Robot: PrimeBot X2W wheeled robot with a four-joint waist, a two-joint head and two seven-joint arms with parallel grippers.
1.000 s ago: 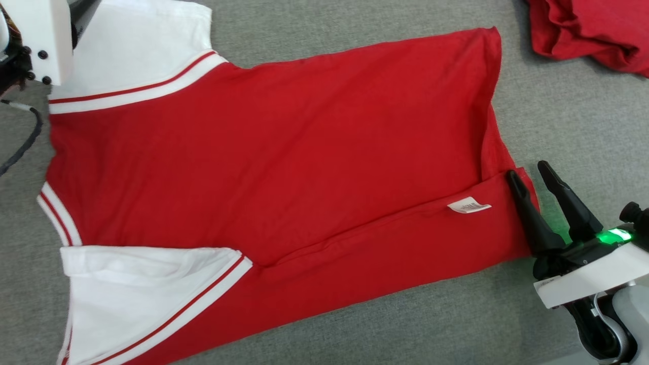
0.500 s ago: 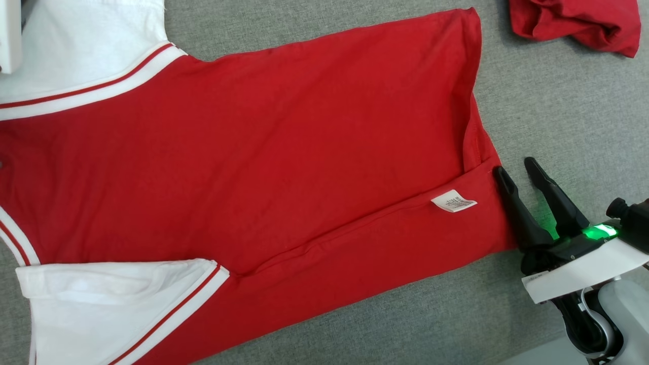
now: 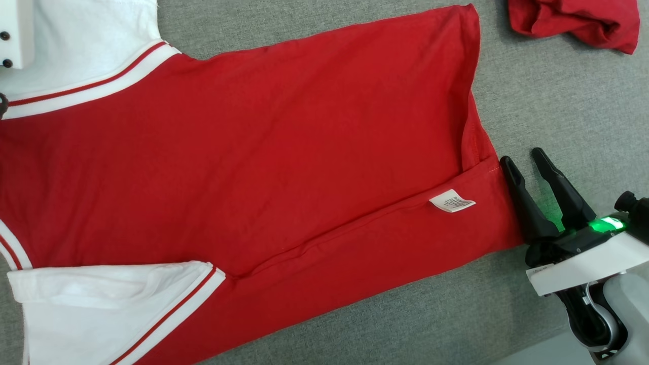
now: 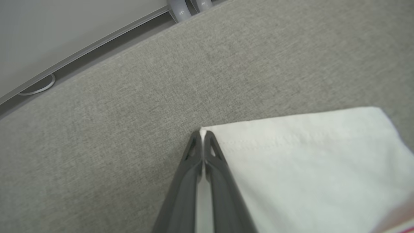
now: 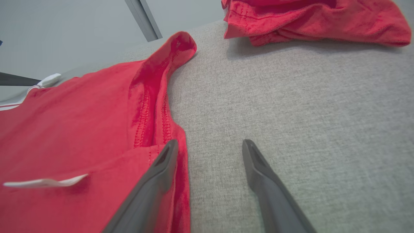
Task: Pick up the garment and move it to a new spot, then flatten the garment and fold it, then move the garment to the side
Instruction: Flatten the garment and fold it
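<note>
The left claw (image 4: 203, 133) grips the garment's (image 3: 284, 137) far-left white sleeve corner, while the right claw (image 3: 521, 157) stands spread at its right hem.

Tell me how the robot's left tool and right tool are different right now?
The left tool is shut; the right tool is open wide. The left tool pinches a corner of the white sleeve; the right tool holds nothing, with one finger by the red hem and the other over the grey surface. Both have two long dark fingers and sit at an edge of the same shirt.
</note>
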